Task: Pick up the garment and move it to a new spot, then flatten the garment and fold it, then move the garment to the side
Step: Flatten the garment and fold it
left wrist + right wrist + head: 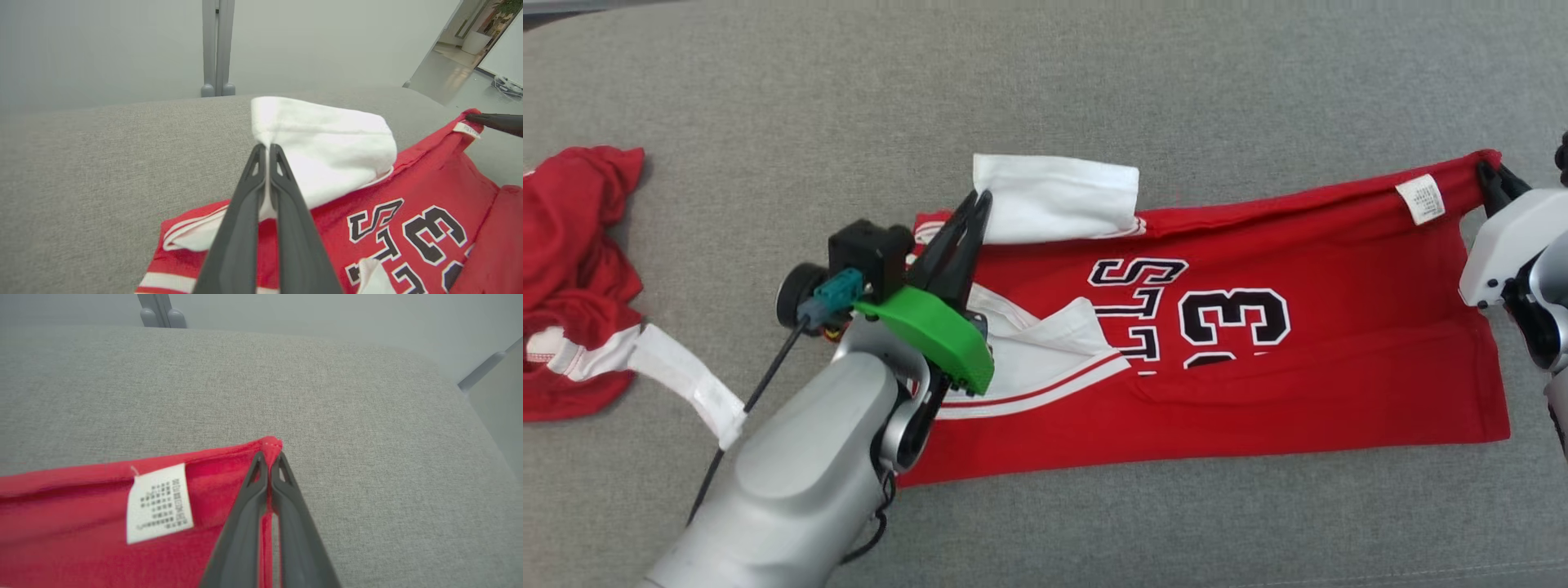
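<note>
Jersey lies flat on the grey cushion, your left pincer clamped on its white sleeve and your right pincer pinching the hem corner, probably so both ends lift together to fold.

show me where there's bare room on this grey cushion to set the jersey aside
Bare: the grey cushion band beyond the jersey, the strip along its near edge, and the gap between the crumpled red garment and the left gripper. Crowded: the middle and right, with jersey and right gripper.
</note>
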{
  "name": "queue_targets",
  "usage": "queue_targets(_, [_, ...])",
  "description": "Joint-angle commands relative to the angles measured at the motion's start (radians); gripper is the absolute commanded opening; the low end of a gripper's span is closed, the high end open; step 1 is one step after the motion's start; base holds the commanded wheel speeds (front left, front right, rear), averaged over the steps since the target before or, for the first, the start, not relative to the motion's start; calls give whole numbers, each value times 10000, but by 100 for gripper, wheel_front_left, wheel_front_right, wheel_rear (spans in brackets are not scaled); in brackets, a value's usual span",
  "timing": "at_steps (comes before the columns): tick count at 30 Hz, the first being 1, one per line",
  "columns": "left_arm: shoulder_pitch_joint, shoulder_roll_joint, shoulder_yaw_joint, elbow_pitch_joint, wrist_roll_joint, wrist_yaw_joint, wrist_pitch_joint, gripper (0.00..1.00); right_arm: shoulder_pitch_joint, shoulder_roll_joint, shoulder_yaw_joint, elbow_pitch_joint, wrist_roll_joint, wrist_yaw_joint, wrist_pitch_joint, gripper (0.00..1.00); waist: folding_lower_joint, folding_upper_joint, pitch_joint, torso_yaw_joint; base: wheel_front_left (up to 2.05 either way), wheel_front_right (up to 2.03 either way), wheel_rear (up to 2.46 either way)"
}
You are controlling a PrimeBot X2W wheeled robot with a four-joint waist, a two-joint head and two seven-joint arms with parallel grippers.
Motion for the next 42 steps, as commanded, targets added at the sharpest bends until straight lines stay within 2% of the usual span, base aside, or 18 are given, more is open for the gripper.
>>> queue_targets(1, [465,178,41,-344,-116,172,-45,0,242,-3,-75,-25,-3,-22,-210,0,0,-1,-483,339,0,0,0])
queue_targets(8, [1554,602,-5,-1701,-333,715,124,0,740,-135,119,58,14,-20,-774,0,0,-1,-936,533,0,0,0])
queue_targets(20, [2971,831,-506,-2526,-646,1183,700,0,1795,-715,961,-102,-380,-22,-242,0,0,-1,-1281,596,0,0,0])
queue_targets(21, [3049,828,-534,-2530,-668,1203,691,0,1877,-764,997,-99,-367,-22,-197,8,0,-1,-1290,610,0,0,0])
queue_targets(22, [3134,835,-575,-2514,-678,1223,716,0,1953,-810,986,-93,-323,-22,-155,100,0,-1,-1301,628,0,0,0])
queue_targets(28, [3459,819,-673,-2228,-758,1218,614,0,2339,-865,510,-348,-243,-20,-162,100,0,-1,-1385,681,0,0,0])
queue_targets(29, [3501,813,-680,-2133,-744,1219,604,3,2408,-854,376,-407,-229,-22,-179,100,0,-1,-1399,684,0,0,0])
queue_targets(30, [3560,789,-697,-2038,-756,1213,560,43,2501,-808,170,-520,-204,-22,-234,100,0,-1,-1424,683,0,0,0])
queue_targets(31, [3576,775,-717,-1982,-742,1171,512,100,2563,-742,18,-623,-203,-20,-275,100,0,-1,-1445,676,0,0,0])
queue_targets(37, [3741,735,-617,-1515,-749,1034,287,100,3268,-219,-812,-1493,-384,-20,-163,100,0,-1,-1633,623,0,0,0])
queue_targets(42, [4025,683,178,-1566,-841,977,-27,100,3992,430,-1699,-2348,-424,-20,54,100,0,-1,-1818,609,0,0,0])
